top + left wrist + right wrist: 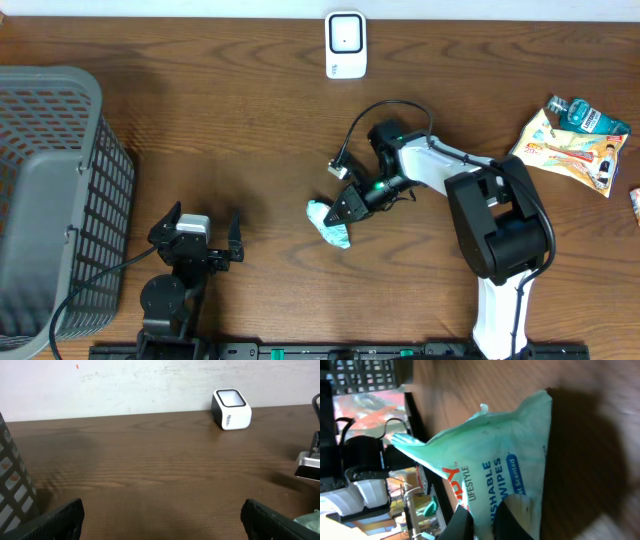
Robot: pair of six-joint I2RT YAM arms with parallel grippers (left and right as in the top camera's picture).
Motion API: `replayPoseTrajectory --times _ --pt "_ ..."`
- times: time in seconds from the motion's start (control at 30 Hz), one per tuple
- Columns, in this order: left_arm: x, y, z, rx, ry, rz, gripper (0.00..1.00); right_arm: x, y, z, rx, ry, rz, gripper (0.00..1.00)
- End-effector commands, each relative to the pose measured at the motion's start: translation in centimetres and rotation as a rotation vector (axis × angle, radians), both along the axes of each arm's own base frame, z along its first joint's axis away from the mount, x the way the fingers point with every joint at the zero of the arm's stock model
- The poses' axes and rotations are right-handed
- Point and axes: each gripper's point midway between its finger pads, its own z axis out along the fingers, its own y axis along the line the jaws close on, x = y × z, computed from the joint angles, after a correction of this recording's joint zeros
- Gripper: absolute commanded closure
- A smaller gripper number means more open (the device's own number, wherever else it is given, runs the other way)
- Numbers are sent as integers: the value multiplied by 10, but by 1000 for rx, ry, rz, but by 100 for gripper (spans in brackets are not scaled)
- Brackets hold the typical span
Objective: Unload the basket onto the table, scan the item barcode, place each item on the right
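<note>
Setting: a dark brown wooden table [250,130] with two robot arms mounted at its near edge.

Wipes pack: a pale green soft pack of wipes [330,222] lies near the middle of the table, a little right of centre. It is crumpled, with one corner pulled up. The right wrist view shows blue and red print on it, including the word "WIPES". No barcode is visible on the faces in view.

Right gripper: the right gripper [345,207] reaches left and down to the pack's upper right edge. Its two dark fingers [462,522] stand very close together with the edge of the pack pinched between them.

Left gripper: the left gripper [195,225] is held raised near the front edge of the table, left of the pack and apart from it. Its jaws are spread wide with nothing between them, only bare table ahead.

Scanner: a small white barcode scanner [346,44] with a dark window stands at the far edge of the table, well apart from the pack and almost straight beyond it.

Basket: a grey plastic mesh basket [60,90] fills the left side of the table, just beside the left arm.

Other goods: a colourful flat packet [570,150] lies at the far right, with a teal package [588,117] touching its top edge.
</note>
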Motion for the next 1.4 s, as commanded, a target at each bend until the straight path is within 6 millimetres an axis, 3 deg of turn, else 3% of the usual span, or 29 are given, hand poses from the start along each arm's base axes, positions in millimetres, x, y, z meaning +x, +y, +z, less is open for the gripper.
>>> replayPoseTrajectory --times 0.0,0.13,0.43,0.53,0.77,0.9,1.13,1.37 --pt "-2 -2 -15 0 44 -11 0 8 -14 -12 -70 -6 -30 85" --pt "-2 -2 -15 0 44 -11 0 9 -15 -14 -85 -3 -37 64" --pt "-2 -2 -15 0 44 -11 0 25 -47 -37 -285 14 -133 47" --pt "-2 -2 -15 0 44 -11 0 28 -52 -39 -300 9 -143 18" --pt "-2 -2 -15 0 44 -11 0 28 -48 -33 -256 22 -146 5" --pt "-2 -2 -15 0 44 -11 0 26 -45 -31 -227 0 -119 9" --pt "-2 -2 -15 0 44 -11 0 25 -47 -37 -269 -22 -105 50" --pt "-2 -2 -15 0 44 -11 0 26 -47 -37 -269 -23 -106 67"
